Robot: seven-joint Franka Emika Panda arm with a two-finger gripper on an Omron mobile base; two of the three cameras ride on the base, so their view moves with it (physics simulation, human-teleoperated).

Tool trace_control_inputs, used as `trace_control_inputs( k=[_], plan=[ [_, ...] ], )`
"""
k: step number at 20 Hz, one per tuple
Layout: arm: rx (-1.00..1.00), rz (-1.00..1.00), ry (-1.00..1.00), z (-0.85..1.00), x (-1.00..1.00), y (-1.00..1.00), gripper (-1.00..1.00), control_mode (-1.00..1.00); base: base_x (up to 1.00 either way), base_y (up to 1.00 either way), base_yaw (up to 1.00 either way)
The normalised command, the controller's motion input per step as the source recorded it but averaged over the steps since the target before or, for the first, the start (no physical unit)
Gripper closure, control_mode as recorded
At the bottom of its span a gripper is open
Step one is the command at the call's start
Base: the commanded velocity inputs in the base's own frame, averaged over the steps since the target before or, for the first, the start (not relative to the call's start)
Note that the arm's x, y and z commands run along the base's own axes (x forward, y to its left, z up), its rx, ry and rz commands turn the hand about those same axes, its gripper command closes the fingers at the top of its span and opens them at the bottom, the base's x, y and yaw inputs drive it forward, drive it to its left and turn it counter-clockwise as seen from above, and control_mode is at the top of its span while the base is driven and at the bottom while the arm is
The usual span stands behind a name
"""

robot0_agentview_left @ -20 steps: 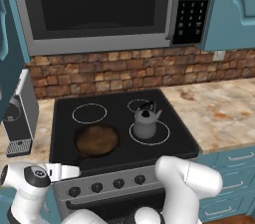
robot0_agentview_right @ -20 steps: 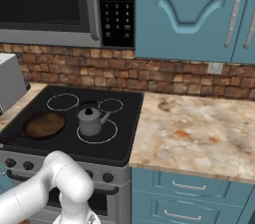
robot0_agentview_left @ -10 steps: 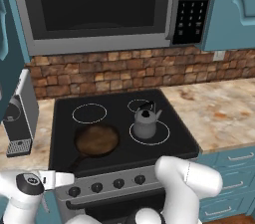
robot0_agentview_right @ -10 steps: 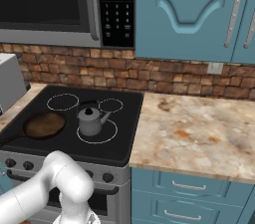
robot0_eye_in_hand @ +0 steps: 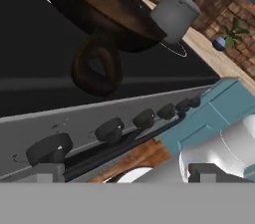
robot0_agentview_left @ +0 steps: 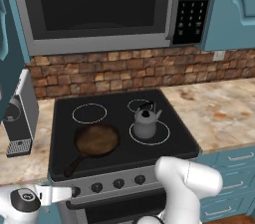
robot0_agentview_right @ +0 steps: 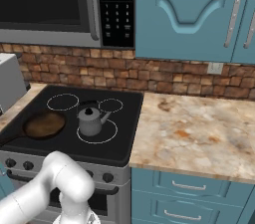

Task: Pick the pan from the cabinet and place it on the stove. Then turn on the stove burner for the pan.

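The pan (robot0_agentview_left: 97,140) sits on the stove (robot0_agentview_left: 114,161), on the front burner at the side nearest the coffee machine (robot0_agentview_left: 19,114), its brownish face up and its long black handle (robot0_agentview_left: 74,164) pointing out toward the stove's front edge. A small grey kettle (robot0_agentview_left: 145,122) stands upright on the neighbouring front burner ring, just beside the pan and not touching it. The hand (robot0_agentview_left: 47,195) hangs low in front of the stove's steel panel, at the end of the knob row (robot0_agentview_left: 107,185) below the pan handle. In the hand view the two fingertips (robot0_eye_in_hand: 49,172) stand far apart at the lower edge with nothing between them: the hand is spread wide and grips nothing. The end knob (robot0_eye_in_hand: 49,148) lies just beyond the fingertips; whether a finger touches it cannot be told. In the same view the looped end of the pan handle (robot0_eye_in_hand: 97,67) overhangs the stove's front edge above the knobs. Closed cupboard doors (robot0_agentview_right: 187,14) hang above the counter (robot0_agentview_right: 196,133) beside the stove.
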Motion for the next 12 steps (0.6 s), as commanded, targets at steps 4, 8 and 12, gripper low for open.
trace_control_inputs(
  k=[4,8,12],
  plan=[
    [0.0,0.0,-0.12,-0.3,-0.27,0.0,-1.0,-1.0,0.0,0.0,0.0],
    [0.0,0.0,-0.12,-0.25,-0.19,-0.01,-1.0,-1.0,0.0,0.0,0.0],
    [-0.01,0.0,-0.14,-0.23,-0.05,-0.06,-1.0,-1.0,0.0,0.0,0.0]
  ],
)
